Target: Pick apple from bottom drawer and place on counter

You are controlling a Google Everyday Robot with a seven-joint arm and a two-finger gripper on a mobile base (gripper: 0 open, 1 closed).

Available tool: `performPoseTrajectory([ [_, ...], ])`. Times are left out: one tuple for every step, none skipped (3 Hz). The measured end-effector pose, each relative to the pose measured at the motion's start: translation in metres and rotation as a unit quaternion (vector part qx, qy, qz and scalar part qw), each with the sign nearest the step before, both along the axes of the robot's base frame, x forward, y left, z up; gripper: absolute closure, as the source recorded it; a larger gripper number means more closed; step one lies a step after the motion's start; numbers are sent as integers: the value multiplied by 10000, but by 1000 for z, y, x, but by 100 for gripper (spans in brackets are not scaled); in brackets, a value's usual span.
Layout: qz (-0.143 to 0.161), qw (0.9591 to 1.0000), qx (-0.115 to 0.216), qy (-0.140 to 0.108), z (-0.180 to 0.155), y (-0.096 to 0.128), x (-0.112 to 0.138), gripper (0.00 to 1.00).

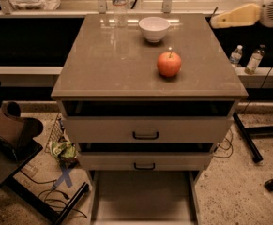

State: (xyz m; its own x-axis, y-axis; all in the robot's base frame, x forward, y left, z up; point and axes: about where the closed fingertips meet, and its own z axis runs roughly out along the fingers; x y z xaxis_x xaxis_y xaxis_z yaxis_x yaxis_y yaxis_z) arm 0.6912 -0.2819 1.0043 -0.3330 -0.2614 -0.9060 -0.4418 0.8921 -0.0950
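While the bottom drawer (143,196) stands open at lower centre, your apple (169,63) sits stem-up on the counter (105,67) below the white bowl (154,28); pincer (219,22) upper right, grip you cannot tell.

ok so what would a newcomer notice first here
The red apple stands on the counter, right of centre, in front of a white bowl. The gripper hangs off the counter's far right corner, apart from the apple. Below, the bottom drawer stands pulled out.
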Motion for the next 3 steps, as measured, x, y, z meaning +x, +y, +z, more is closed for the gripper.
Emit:
performPoseTrajectory([
  [-830, 9959, -23, -356, 29, -41, -43, 0],
  [-1624, 9839, 228, -707, 3, -70, -112, 0],
  [-1624, 9839, 228, -708, 3, -70, -112, 0],
])
